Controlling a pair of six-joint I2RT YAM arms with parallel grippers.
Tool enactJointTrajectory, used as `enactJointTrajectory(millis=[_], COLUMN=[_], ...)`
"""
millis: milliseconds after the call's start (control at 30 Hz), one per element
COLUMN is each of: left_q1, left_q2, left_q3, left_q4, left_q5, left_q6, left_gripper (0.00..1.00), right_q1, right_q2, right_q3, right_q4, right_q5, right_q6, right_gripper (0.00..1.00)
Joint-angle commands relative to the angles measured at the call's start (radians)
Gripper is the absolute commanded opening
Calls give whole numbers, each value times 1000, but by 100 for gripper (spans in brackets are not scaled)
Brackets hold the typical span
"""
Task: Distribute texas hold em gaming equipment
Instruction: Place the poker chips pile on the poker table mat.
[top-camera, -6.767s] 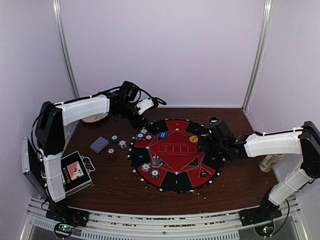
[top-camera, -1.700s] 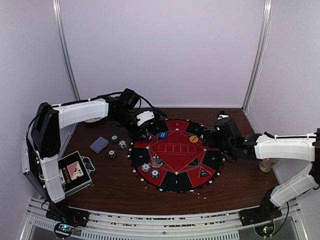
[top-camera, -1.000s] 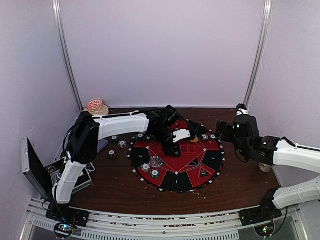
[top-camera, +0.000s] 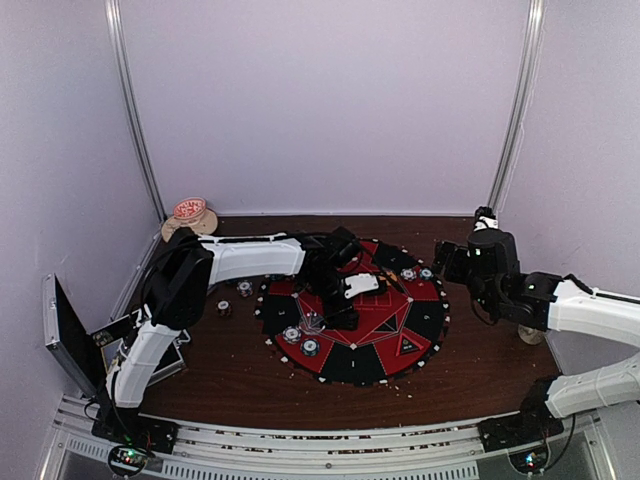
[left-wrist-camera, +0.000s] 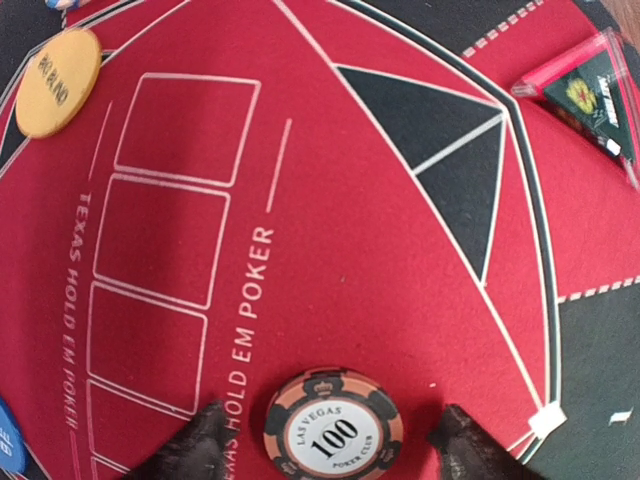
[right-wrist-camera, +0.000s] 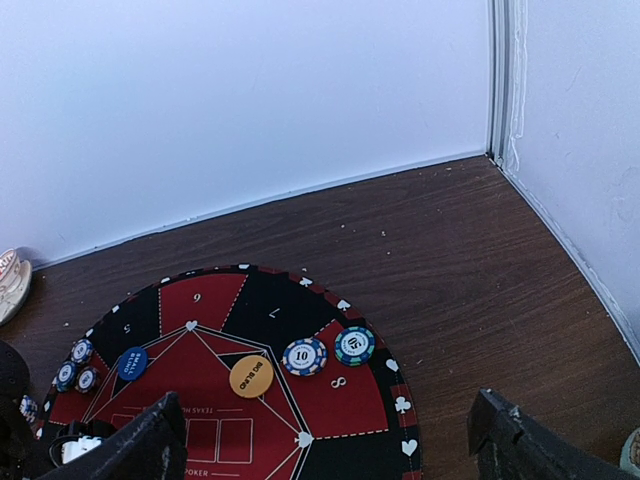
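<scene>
Placing red 100 chip (left-wrist-camera: 333, 425) bottom-centre on mat (left-wrist-camera: 350, 250), left gripper (left-wrist-camera: 330, 440) released astride it, right gripper (right-wrist-camera: 330, 440) gaping, likely needing straight lift-off.

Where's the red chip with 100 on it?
In the left wrist view, the red 100 chip lies on the red mat, between the left gripper's open fingers.

Soft, even light washed the pale walls (top-camera: 330, 100) to a lilac cast and left only faint shadows on the dark table (top-camera: 230, 370). The left wrist view held the red mat (left-wrist-camera: 330, 250) sharp, while the fingertips (left-wrist-camera: 195, 450) of the left pincer (left-wrist-camera: 325, 448) were blurred at the bottom edge.
</scene>
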Motion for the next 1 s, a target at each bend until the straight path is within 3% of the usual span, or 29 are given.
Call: enactJointTrajectory(millis=[0, 167, 400, 733, 967], left_q1=[-4, 6, 91, 384, 495], left_q2=[-19, -110, -325, -749, -959], left_q3=[4, 30, -54, -526, -864], left_q4=[14, 15, 18, 144, 280], left_q5=[-20, -50, -67, 8, 1], left_q6=[5, -7, -17, -34, -2], left_gripper=[82, 98, 98, 98, 98], right_q1=[-3, -2, -1, 110, 180], right_q2=[6, 23, 94, 402, 627], right_q3=[-6, 1, 38, 223, 348], right_q4=[2, 2, -2, -66, -80], right_q5=[2, -14, -117, -301, -403], right_q6=[-10, -17, -31, -10, 13], right_gripper=[100, 100, 100, 100, 100])
